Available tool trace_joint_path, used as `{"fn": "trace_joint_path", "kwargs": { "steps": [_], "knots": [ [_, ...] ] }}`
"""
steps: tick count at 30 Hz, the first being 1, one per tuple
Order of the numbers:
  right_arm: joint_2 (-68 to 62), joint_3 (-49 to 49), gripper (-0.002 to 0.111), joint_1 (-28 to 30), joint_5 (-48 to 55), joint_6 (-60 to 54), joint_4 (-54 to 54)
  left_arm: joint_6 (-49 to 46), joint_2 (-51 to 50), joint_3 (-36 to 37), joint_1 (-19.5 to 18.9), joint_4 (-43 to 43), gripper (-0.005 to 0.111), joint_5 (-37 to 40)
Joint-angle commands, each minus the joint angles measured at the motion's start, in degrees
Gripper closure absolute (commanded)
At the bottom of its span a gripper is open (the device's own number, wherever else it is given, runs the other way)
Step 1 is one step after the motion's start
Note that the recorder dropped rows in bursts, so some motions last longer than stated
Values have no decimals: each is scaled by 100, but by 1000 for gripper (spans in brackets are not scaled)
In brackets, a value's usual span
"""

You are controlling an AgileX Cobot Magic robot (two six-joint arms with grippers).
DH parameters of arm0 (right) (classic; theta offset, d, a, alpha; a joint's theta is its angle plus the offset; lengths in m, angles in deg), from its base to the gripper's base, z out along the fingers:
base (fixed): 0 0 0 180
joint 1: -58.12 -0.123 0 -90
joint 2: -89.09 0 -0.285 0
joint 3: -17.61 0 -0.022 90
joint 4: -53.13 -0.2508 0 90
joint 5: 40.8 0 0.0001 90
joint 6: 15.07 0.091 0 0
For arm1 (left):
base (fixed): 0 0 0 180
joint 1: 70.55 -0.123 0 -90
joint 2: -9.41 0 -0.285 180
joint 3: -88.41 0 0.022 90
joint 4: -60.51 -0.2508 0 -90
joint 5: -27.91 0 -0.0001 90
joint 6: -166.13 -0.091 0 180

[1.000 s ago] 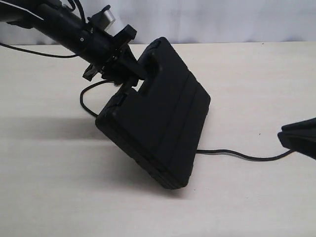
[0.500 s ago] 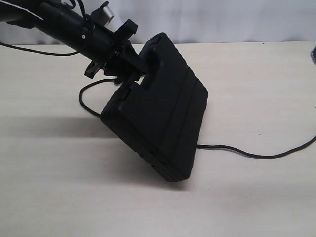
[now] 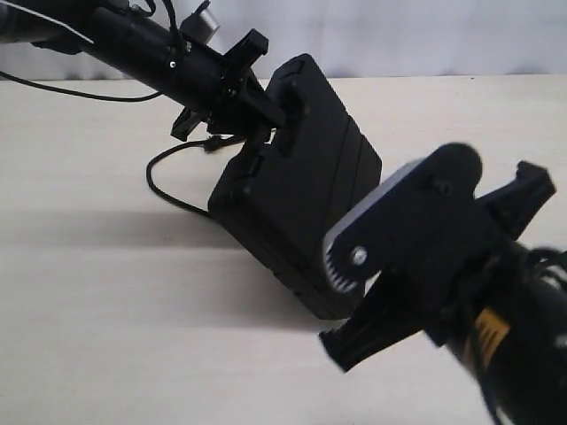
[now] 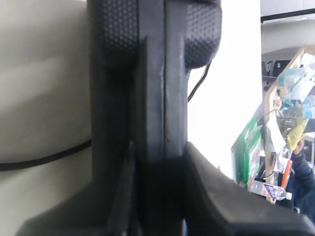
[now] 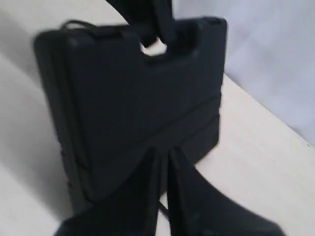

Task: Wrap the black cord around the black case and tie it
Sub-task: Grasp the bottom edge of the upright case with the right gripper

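The black case (image 3: pixel 301 199) stands tilted on its lower edge on the table. My left gripper (image 3: pixel 273 113) is shut on the case's handle end; in the left wrist view the case's rim (image 4: pixel 162 98) sits pinched between the gripper (image 4: pixel 160 155) jaws. The black cord (image 3: pixel 168 181) loops on the table left of the case and also shows as a thin line (image 4: pixel 44 160) beside it. My right gripper (image 3: pixel 425 257) fills the near right foreground, pointing at the case (image 5: pixel 138 93). This gripper (image 5: pixel 162 160) is nearly shut, with nothing between its fingers.
A pale wooden table (image 3: pixel 97 336) carries everything, with a white wall behind it. A thin black robot cable (image 3: pixel 62 90) runs along the far left. The left wrist view looks past the case to shelves and a person in the room behind (image 4: pixel 290 147).
The left gripper has tipped the case more upright and shifted it right. The right gripper has swung from the right edge into the near foreground, and hides the cord on the table right of the case.
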Motion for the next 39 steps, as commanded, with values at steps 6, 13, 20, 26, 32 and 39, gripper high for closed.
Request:
{"fn": "trace_joint_path", "kwargs": {
  "steps": [6, 13, 20, 26, 32, 39],
  "knots": [
    [-1284, -35, 41, -575, -162, 1760, 731, 422, 104, -26, 48, 526, 107, -87],
    [-2270, -35, -2, -562, 316, 2672, 1615, 556, 104, -26, 48, 526, 107, -124],
    [-3637, 300, -2, -318, 1206, 3190, 2201, 554, 104, -26, 48, 526, 107, -94],
    [-4378, 814, -2, 546, 1206, 3220, 2201, 568, 104, -26, 48, 526, 107, 73],
    [-4459, 1115, -1, 1269, 1206, 3274, 2201, 568, 104, -26, 48, 526, 107, 121],
    [-4466, 1202, 35, 1588, 1206, 3319, 2201, 568, 104, -26, 48, 515, 107, 263]
  ]
}}
